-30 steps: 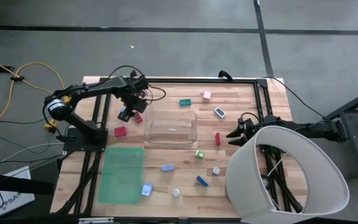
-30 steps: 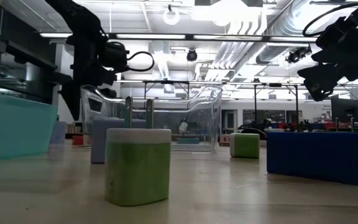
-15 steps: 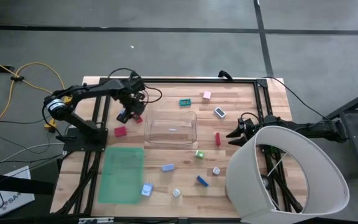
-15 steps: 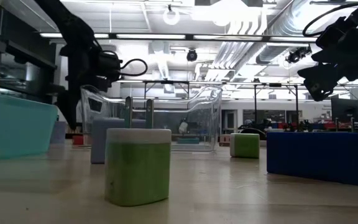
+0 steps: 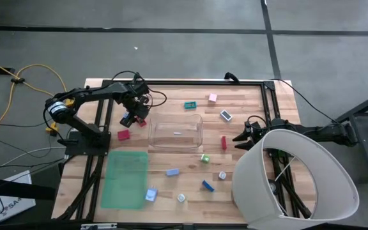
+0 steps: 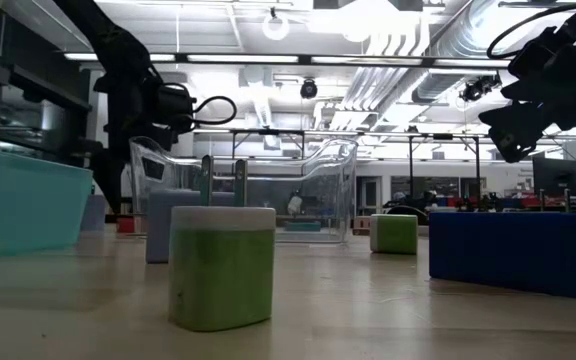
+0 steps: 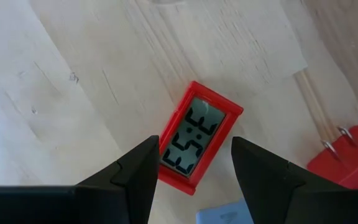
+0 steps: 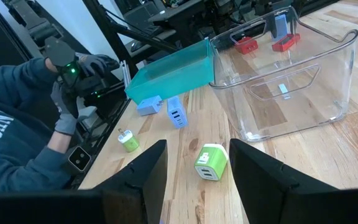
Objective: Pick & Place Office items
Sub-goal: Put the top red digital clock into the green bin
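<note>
A small red digital clock (image 7: pixel 199 137) lies flat on the wooden table, left of the clear bin (image 5: pixel 176 131). My left gripper (image 7: pixel 194 163) points down over it, open. One finger stands on either side of the clock's near end; I cannot tell whether they touch it. In the high view this gripper (image 5: pixel 135 117) partly hides the clock. More office items lie scattered: a red piece (image 5: pixel 124 134), a teal one (image 5: pixel 190 105), a pink one (image 5: pixel 213 98), a green cube (image 5: pixel 204 158), a blue block (image 5: pixel 207 186). My right gripper (image 5: pixel 243 135) waits open at the table's right side, holding nothing.
A green bin stands at the near left. A big white lampshade (image 5: pixel 292 179) covers the near right corner. A blue piece (image 7: pixel 225 214) and a red plug (image 7: pixel 347 162) lie close to the clock. A person's gloved hand (image 8: pixel 67 106) shows beyond the table.
My left gripper has come down toward the table over the red clock and rolled a little about its own axis, then stopped. Its fingers stay as wide apart as before.
</note>
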`<action>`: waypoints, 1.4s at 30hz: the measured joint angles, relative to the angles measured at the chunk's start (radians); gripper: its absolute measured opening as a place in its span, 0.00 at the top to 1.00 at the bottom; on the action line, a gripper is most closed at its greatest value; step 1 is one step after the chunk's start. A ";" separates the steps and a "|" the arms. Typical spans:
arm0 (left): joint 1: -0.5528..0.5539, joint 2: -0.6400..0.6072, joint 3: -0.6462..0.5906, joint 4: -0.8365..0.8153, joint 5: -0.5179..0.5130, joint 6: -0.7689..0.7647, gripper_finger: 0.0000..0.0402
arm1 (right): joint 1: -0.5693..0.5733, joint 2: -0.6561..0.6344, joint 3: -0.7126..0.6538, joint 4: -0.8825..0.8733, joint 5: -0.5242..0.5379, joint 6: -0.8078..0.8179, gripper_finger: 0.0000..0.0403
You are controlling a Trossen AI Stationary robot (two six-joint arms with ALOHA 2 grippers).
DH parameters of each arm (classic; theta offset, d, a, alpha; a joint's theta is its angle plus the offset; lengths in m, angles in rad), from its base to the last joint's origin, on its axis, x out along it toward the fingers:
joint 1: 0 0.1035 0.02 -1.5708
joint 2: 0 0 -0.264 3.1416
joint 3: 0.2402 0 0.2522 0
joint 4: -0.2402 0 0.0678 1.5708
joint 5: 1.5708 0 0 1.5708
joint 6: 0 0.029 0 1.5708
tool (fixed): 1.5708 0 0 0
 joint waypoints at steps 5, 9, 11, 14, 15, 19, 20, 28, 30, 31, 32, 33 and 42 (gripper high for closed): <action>0.006 0.000 0.000 -0.024 0.003 -0.052 0.51 | 0.000 0.000 0.000 0.000 0.000 0.000 0.60; 0.008 0.000 0.000 -0.034 0.004 -0.074 0.51 | 0.000 0.000 0.000 0.000 0.000 0.000 0.60; 0.008 0.000 0.000 -0.040 0.017 -0.080 0.51 | 0.000 0.000 0.000 0.000 0.000 0.000 0.60; 0.016 0.000 0.000 -0.048 0.030 -0.086 0.51 | 0.000 0.000 0.000 0.000 0.000 0.000 0.60; 0.021 0.000 0.000 -0.048 0.031 -0.091 0.51 | 0.000 0.000 0.000 0.000 0.000 0.000 0.60; 0.037 0.000 0.000 -0.048 0.052 -0.092 0.51 | 0.000 0.000 0.000 0.000 0.000 0.000 0.60; 0.039 0.000 0.000 -0.046 0.052 -0.088 0.51 | 0.000 0.000 0.000 0.000 0.000 0.000 0.60; 0.002 0.000 0.000 -0.015 0.056 -0.043 0.51 | 0.000 0.000 0.000 0.000 0.000 0.000 0.60; -0.008 0.000 0.000 -0.005 0.056 -0.043 0.51 | 0.000 0.000 0.000 0.000 0.000 0.000 0.60; -0.011 0.000 0.000 -0.003 0.056 -0.043 0.51 | 0.000 0.000 0.000 0.000 0.000 0.000 0.60; -0.013 0.000 0.000 -0.003 0.056 -0.043 0.51 | 0.000 0.000 0.000 0.000 0.000 0.000 0.60; -0.013 0.000 0.000 -0.003 0.056 -0.043 0.51 | 0.000 0.000 0.000 0.000 0.000 0.000 0.60; -0.012 0.000 0.000 -0.003 0.045 -0.067 0.51 | 0.000 0.000 0.000 0.000 0.000 0.000 0.60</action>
